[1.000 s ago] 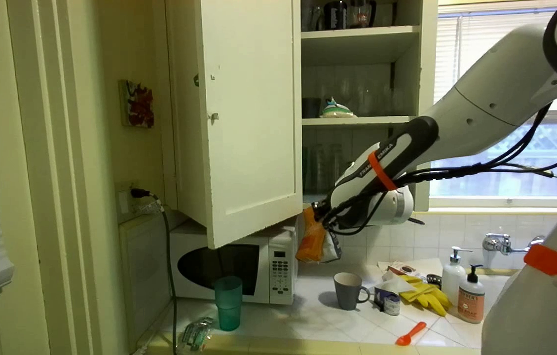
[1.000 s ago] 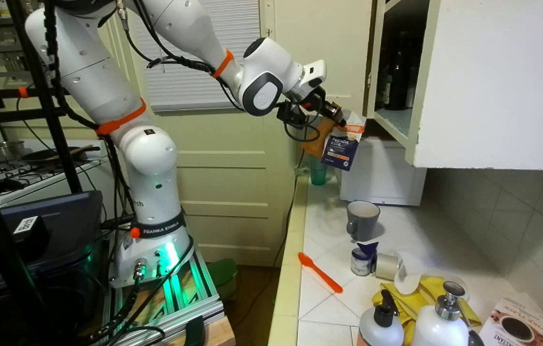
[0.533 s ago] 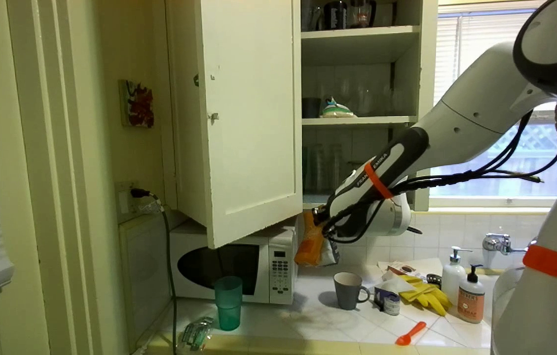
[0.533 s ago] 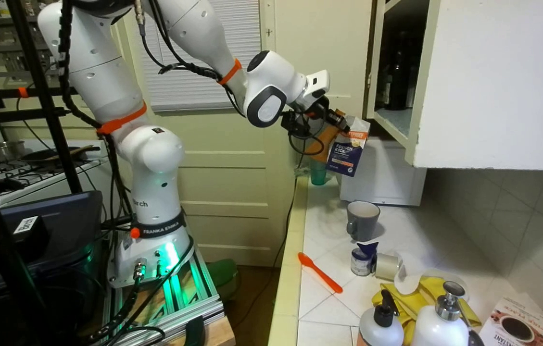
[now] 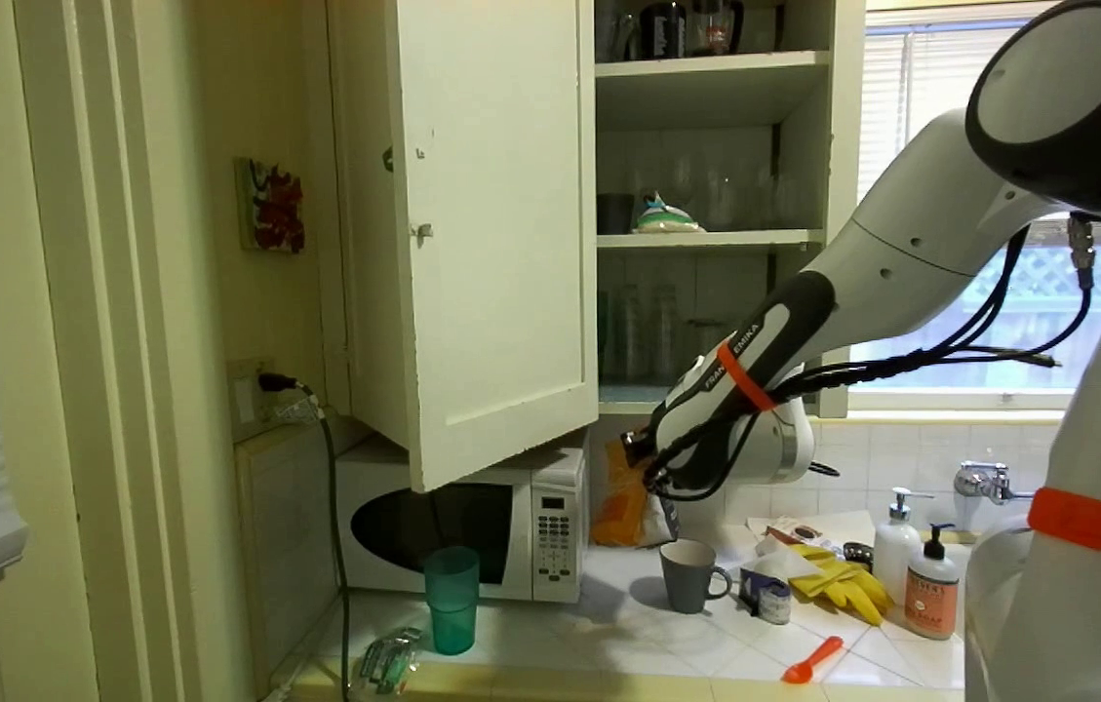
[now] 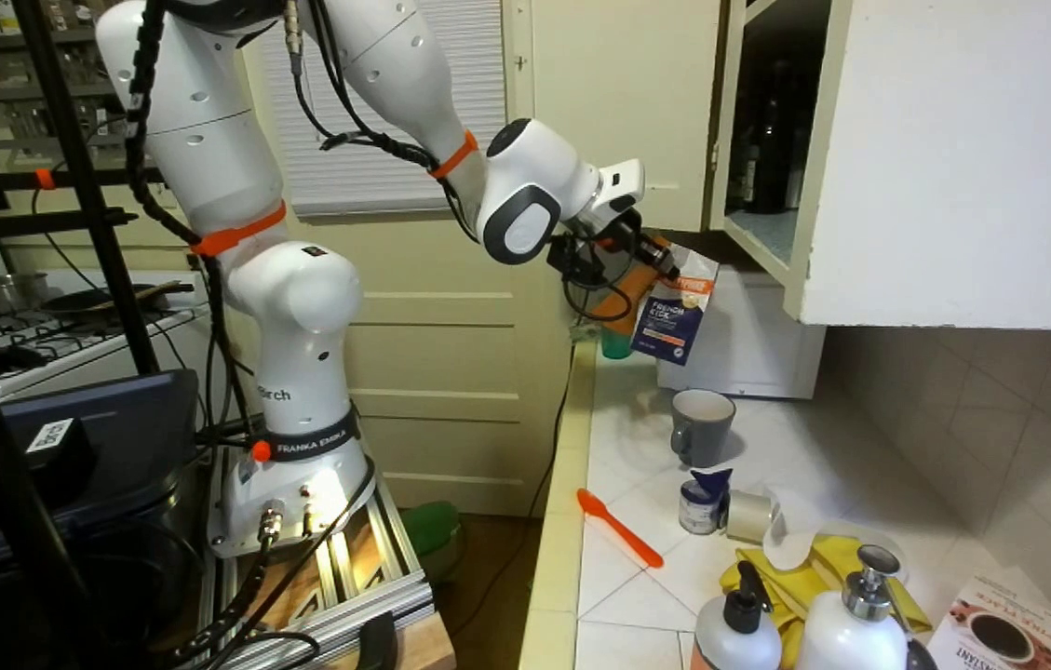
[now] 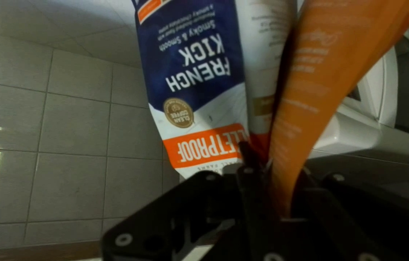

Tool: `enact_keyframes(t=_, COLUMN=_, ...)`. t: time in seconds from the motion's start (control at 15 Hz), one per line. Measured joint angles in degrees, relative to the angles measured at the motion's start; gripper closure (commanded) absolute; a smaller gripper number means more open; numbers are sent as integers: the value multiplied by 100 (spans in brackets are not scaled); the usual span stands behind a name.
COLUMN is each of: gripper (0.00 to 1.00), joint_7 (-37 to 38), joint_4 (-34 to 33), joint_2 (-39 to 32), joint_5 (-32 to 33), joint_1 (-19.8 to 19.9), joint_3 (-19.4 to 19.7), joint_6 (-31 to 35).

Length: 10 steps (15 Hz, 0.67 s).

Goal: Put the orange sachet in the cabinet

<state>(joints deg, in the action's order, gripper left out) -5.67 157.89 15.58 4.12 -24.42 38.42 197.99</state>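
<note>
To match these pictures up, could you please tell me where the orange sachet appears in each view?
In an exterior view: orange sachet, right of centre, lower half.
In an exterior view: orange sachet, right of centre, upper half.
In the wrist view: orange sachet, upper right.
Shared landmark: white microwave, visible in all three.

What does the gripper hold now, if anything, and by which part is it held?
The gripper holds the orange sachet by its upper end; the rest hangs below. Whether the navy panel alongside belongs to it, I cannot tell.
</note>
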Motion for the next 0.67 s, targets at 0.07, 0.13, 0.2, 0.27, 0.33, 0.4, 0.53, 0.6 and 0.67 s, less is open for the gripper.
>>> enact_keyframes(t=0.07, gripper=97, joint_7=0, joint_4=0, joint_2=-2, joint_5=1, joint_1=-5, joint_3=0, joint_6=0)
enact_keyframes(t=0.13, gripper=97, joint_7=0, joint_4=0, joint_2=-2, joint_5=2, joint_1=-9, joint_3=0, joint_6=0)
enact_keyframes(t=0.2, gripper=97, joint_7=0, joint_4=-1, joint_2=-9, joint_5=2, joint_1=-16, joint_3=0, joint_6=0)
enact_keyframes(t=0.27, gripper=97, joint_7=2, joint_4=0, joint_2=-25, joint_5=2, joint_1=-41, joint_3=18, joint_6=0)
enact_keyframes(t=0.33, gripper=97, joint_7=25, joint_4=-1, joint_2=-40, joint_5=2, joint_1=-108, joint_3=74, joint_6=1)
enact_keyframes(t=0.4, gripper=97, joint_7=82, joint_4=-1, joint_2=-56, joint_5=2, joint_1=-215, joint_3=165, joint_6=23)
enact_keyframes(t=0.53, gripper=97, joint_7=218, joint_4=0, joint_2=-92, joint_5=15, joint_1=-495, joint_3=401, joint_6=194)
enact_keyframes(t=0.6, gripper=97, joint_7=287, joint_4=-1, joint_2=-105, joint_5=57, joint_1=-663, joint_3=546, joint_6=334)
enact_keyframes(t=0.67, gripper=97, joint_7=364, joint_4=-1, joint_2=-114, joint_5=135, joint_1=-835, joint_3=701, joint_6=464)
